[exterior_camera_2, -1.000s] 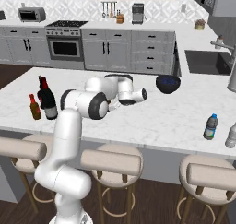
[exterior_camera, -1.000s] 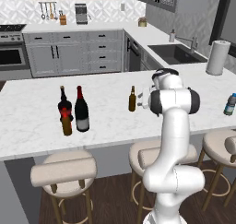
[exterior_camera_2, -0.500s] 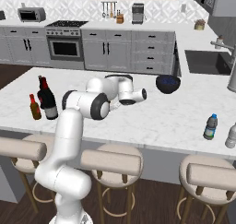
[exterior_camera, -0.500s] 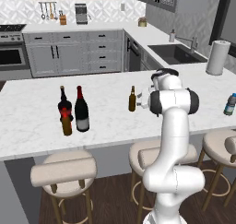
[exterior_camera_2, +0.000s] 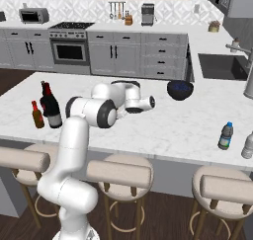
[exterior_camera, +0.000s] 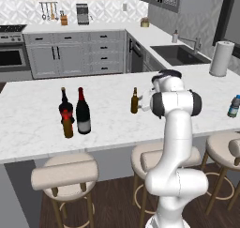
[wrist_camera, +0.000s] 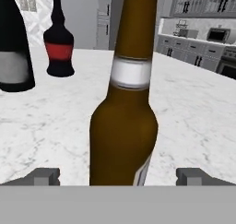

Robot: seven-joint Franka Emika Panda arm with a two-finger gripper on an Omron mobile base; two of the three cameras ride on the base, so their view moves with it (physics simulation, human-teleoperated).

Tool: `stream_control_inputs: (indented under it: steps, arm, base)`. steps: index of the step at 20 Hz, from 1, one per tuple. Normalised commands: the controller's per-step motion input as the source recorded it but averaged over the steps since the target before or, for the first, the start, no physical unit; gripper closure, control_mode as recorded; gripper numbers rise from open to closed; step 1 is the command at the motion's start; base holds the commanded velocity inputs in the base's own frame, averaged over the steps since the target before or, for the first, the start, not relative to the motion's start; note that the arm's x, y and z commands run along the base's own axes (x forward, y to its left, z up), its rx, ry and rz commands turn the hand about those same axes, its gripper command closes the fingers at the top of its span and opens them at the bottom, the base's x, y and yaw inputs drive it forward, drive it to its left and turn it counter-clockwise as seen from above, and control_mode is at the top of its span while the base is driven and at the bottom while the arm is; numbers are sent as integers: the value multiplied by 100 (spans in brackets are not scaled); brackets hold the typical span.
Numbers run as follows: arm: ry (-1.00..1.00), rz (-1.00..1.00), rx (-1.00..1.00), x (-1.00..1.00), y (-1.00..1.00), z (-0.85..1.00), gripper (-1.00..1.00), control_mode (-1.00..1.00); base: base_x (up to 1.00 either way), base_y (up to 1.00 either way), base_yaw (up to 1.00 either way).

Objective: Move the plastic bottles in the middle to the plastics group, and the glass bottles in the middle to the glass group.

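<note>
1. Arm has edged slightly forward vs the earlier frames; bottles sit as before.
2. Beer bottle (wrist_camera: 123, 112) stands upright mid-surface (exterior_camera: 108, 124), between the fingers (wrist_camera: 44, 176), which are spread fully wide, holding nothing.
3. Judgement: close on the body below the neck label, squarely, lift straight up, then carry to the glass group (exterior_camera: 65, 110).
4. Bottle base cut off in hand view; fingertips barely visible. Plastic bottle (exterior_camera_2: 226, 136) sits far right.

Wine bottle (exterior_camera_2: 51, 107) beside amber bottle (exterior_camera_2: 36, 115) on counter (exterior_camera_2: 188, 120)
</note>
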Motion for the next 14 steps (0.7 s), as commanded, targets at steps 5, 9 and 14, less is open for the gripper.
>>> stream_control_inputs:
  steps: [5,9,14]
  arm:
    - [0,-2,0,14,13,-5,-100,-100]
    - [0,-1,0,21,6,-2,-100,-100]
    - [0,0,0,13,11,-2,-100,-100]
  base:
    - [0,0,0]
    - [0,0,0]
    - [0,0,0]
